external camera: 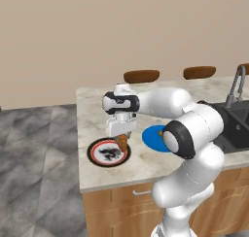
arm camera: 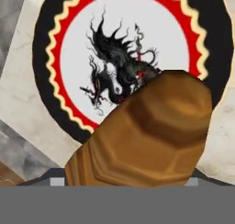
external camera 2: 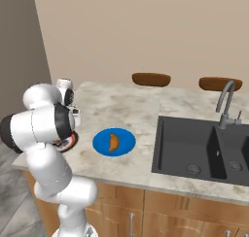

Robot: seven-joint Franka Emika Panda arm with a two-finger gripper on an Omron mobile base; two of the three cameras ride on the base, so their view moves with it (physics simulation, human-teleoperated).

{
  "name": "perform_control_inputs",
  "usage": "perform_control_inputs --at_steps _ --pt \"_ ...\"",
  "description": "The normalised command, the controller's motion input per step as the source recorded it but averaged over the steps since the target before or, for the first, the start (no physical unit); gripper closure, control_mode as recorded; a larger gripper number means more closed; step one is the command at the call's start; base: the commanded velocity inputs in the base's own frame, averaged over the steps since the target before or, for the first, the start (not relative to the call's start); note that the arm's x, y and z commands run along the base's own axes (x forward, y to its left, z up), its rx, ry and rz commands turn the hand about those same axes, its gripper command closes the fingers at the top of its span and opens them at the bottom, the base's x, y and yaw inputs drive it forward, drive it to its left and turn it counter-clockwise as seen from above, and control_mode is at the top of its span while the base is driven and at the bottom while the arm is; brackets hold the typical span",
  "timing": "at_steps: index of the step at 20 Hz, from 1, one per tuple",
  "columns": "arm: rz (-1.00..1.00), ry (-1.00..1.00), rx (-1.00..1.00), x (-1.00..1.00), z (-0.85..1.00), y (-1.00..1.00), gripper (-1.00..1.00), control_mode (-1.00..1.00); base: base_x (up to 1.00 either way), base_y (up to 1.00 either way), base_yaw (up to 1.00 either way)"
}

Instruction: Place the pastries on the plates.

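Open counter (external camera: 92, 112) around patterned plate (external camera: 99, 159)

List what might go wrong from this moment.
The end effector holds a pastry above the patterned plate, slightly right of its middle; dropped here, it might roll onto the counter. The pastry hangs upright, so it could topple on landing.

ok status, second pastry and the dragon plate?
Gripper shut on second pastry, hanging above the dragon plate. First pastry already on the blue plate. Nothing in the way on the plate.
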Motion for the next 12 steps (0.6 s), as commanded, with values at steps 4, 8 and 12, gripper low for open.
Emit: perform_control_inputs --at_steps 4,8,12 --pt "0.00 -0.38 0.00 0.23 -0.09 0.43 1.00 -1.00 0.00 0.00 0.00" --pt "0.00 -0.31 0.03 0.31 -0.08 0.39 1.00 -1.00 0.00 0.00 0.00" --pt "-0.02 -0.05 0.03 0.05 -0.40 0.13 1.00 -1.00 0.00 0.00 0.00"
